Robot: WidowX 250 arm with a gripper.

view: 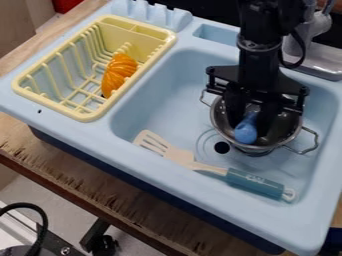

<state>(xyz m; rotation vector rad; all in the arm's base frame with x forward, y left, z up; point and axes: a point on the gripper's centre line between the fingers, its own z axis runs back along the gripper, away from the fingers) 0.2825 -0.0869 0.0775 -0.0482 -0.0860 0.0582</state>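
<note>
The black arm (259, 62) hangs its pincer (250, 126) downward.

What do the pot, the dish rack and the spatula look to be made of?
Pot: metal, likely steel, from its grey sheen and thin wire handles. Dish rack: probably smooth molded plastic, given the even pale yellow and rounded bars. Spatula: smooth cream head, teal handle; plastic or silicone, can't tell which.
</note>
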